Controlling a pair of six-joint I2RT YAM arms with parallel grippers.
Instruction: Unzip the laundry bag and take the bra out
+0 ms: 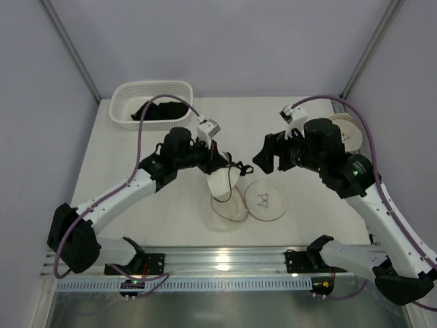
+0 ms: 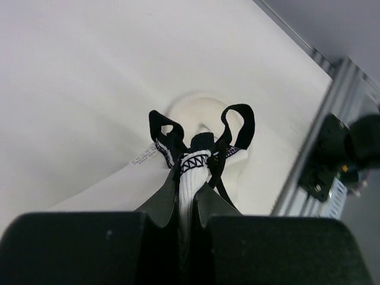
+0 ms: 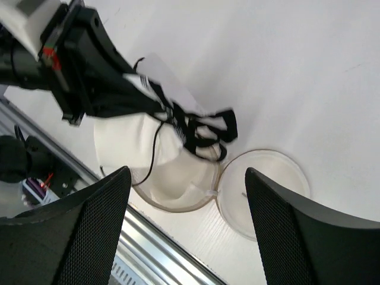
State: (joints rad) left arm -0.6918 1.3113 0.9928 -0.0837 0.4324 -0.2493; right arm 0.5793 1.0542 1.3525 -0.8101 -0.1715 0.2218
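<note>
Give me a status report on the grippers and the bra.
Left gripper shut on bra, held above the unzipped laundry bag. Right gripper open, holding nothing. Bra's lower end may touch the bag.

Left arm stretches from the lower left up to centre frame, left gripper point(image 1: 222, 166) pinched tight on the bra point(image 2: 189, 165). Right arm bends in from the right, right gripper point(image 1: 268, 158) facing it, jaws spread wide.
</note>
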